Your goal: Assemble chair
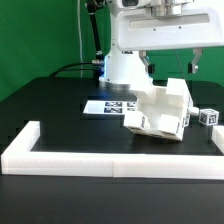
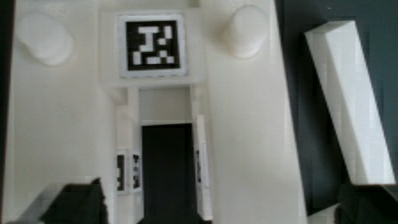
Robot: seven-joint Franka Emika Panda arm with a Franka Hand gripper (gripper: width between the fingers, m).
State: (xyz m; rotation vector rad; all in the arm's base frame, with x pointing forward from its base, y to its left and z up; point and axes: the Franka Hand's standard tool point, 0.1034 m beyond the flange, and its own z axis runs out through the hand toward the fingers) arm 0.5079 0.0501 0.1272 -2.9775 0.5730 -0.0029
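Seemingly stiff, light and slick, the chair (image 1: pixel 160 112) suits a slab-edge grip; jaws hang spread above it.

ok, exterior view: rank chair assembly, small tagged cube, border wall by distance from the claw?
1. Blocky white plastic chair assembly, directly beneath the claw.
2. Small white tagged cube, exterior view's right.
3. Long low white border wall, front.

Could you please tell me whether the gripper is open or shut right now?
Open: the gripper hangs above the chair with jaws wide apart, holding nothing.
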